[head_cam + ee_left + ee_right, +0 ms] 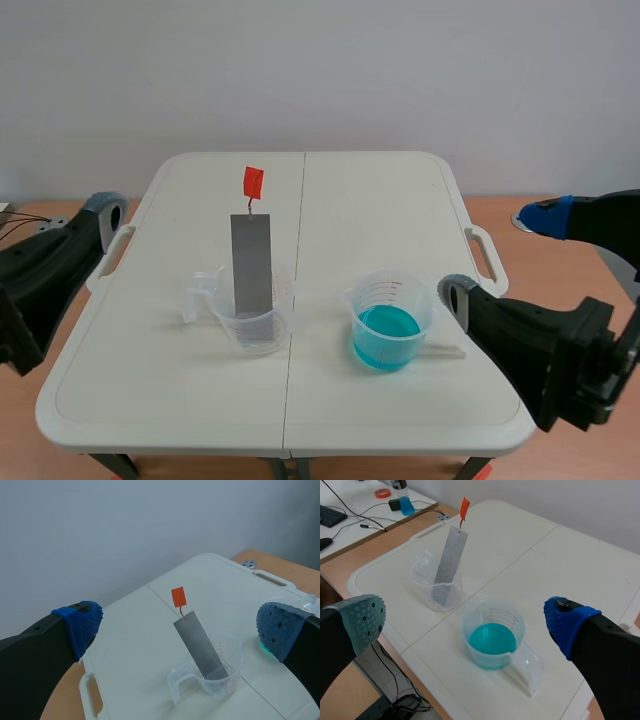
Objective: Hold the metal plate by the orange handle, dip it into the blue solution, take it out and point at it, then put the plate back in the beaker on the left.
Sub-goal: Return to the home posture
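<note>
A grey metal plate (251,265) leans upright in a clear beaker (256,328) left of the table's middle, its orange handle (253,181) sticking up on a thin wire. A second clear beaker (390,322) holding blue solution stands to the right. My left gripper (180,626) is open, well back from the plate (200,647) and off the table's left edge. My right gripper (465,620) is open too, above and short of the blue beaker (492,640), with the plate (450,562) further ahead. Neither gripper touches anything.
The white folding table (380,200) has a centre seam and side handles (488,255). A desk (365,510) with a keyboard, cables and small items stands beyond the table's left side. A wooden worktop (500,215) surrounds the table.
</note>
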Robot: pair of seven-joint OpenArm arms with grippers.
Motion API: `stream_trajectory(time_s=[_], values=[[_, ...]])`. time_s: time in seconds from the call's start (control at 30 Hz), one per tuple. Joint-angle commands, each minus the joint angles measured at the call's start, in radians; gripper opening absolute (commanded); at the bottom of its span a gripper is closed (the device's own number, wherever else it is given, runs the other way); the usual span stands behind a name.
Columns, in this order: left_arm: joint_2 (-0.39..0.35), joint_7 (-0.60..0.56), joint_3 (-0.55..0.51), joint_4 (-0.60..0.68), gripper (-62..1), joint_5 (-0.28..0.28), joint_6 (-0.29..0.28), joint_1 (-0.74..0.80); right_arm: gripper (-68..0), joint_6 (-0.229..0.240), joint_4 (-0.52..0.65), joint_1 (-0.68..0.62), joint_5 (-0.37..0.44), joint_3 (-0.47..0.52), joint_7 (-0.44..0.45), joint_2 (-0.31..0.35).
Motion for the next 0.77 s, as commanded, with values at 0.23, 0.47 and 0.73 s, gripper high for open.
stream_trajectory(time_s=[0.23,0.47,0.73], values=[[0.005,-0.013,0.001,0.003,1.4,-0.01,0.004,0.002,-1.2,0.0,0.016,0.002,0.011,0.036,0.027,0.0],[0.005,-0.01,0.001,0.003,1.4,-0.01,0.004,0.002,-1.2,0.0,0.016,0.002,0.011,0.036,0.026,-0.001],[0.005,0.008,0.001,0.002,1.4,-0.01,0.004,0.002,-1.2,0.0,0.016,0.002,0.011,0.036,0.026,-0.001]])
